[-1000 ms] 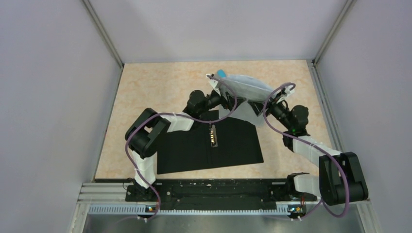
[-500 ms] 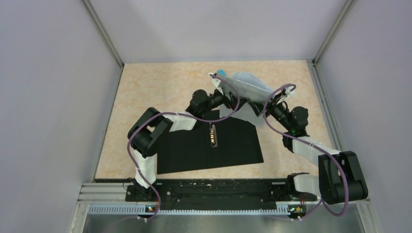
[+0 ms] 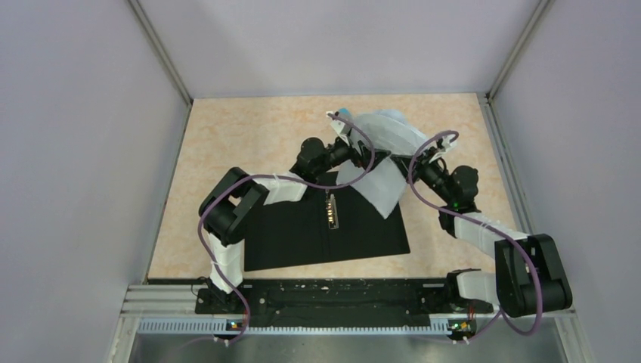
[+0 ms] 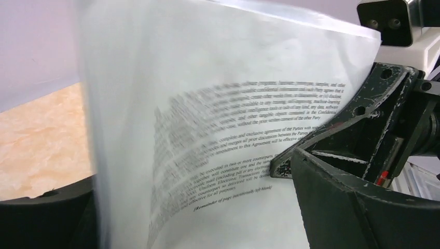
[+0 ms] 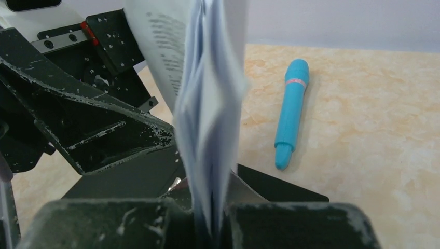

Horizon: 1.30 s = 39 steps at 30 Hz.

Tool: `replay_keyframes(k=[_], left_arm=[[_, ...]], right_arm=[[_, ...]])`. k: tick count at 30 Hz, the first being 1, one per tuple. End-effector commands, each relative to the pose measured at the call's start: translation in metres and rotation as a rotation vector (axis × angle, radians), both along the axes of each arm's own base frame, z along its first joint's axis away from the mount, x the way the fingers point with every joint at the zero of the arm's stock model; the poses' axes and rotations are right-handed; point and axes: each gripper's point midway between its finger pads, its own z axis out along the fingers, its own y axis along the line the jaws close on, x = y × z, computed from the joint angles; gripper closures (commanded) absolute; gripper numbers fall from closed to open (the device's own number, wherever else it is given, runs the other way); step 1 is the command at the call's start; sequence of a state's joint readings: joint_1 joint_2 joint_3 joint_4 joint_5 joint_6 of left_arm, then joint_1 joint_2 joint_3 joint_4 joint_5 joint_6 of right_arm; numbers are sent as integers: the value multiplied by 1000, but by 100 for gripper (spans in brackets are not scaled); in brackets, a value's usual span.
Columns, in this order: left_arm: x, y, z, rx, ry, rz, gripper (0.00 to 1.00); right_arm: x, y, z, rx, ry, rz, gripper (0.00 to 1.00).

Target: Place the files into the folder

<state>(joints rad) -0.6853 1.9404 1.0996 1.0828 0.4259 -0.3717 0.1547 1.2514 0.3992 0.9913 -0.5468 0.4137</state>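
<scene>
We are holding our left gripper (image 3: 361, 153) wide open, its black fingers standing on either side of the thin, rumpled stack of white printed paper sheets (image 3: 380, 180). The stack is hanging in the air over the far right corner of the flat binder (image 3: 302, 234), which is lying open, black inside up, on the beige marbled table (image 3: 242, 136). Our right gripper (image 5: 208, 220) is pinching the sheets' edge tight, and a light blue pen-like stick (image 5: 290, 111) is lying on the table just beyond.

White files (image 4: 233, 129) carry fine dark print, the open folder (image 3: 302, 231) shows plain black, the pen-like stick (image 5: 291, 111) is turquoise with a pink band, and the worktop (image 3: 242, 136) is mottled peach-beige.
</scene>
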Motion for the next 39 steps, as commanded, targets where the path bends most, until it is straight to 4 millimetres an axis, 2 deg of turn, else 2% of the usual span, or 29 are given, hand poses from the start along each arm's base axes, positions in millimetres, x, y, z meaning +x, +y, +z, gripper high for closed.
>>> replay_keyframes(k=[1,3,4,6,7,8,10,13,16,18,23,28,34,39], left_arm=[[0,1,30,-32,-62,21,1],[5,20,41,-1,-88,116,1],[14,39,48,9,-94,210,1],[16,72,66,4,-97,282,1],[11,86,74,1,-101,280,1],[5,101,94,-15,-116,276,1],[-3,122,114,5,-110,276,1],[-28,140,137,56,-151,249,1],[-55,149,151,89,-205,207,1],[-65,154,150,116,-173,182,1],[-108,154,162,140,-189,7,4],[-138,159,174,136,-222,-62,1],[-168,151,188,106,-218,-234,3],[-177,149,201,73,-238,-279,4]], right_arm=[[-3,5,28,-16,-71,22,100],[-8,10,44,-51,-89,50,100],[-12,14,51,-71,-85,73,100],[-22,21,70,-91,-99,120,100],[-28,25,77,-99,-96,148,100],[-35,31,92,-103,-118,181,100],[-49,41,110,-113,-136,244,100],[-72,55,133,-144,-156,355,100],[-97,61,160,-146,-198,452,100],[-114,63,175,-152,-221,509,100],[-153,63,210,-186,-285,600,100],[-183,59,230,-194,-315,666,100],[-200,57,248,-187,-359,711,100],[-201,58,255,-185,-367,727,100]])
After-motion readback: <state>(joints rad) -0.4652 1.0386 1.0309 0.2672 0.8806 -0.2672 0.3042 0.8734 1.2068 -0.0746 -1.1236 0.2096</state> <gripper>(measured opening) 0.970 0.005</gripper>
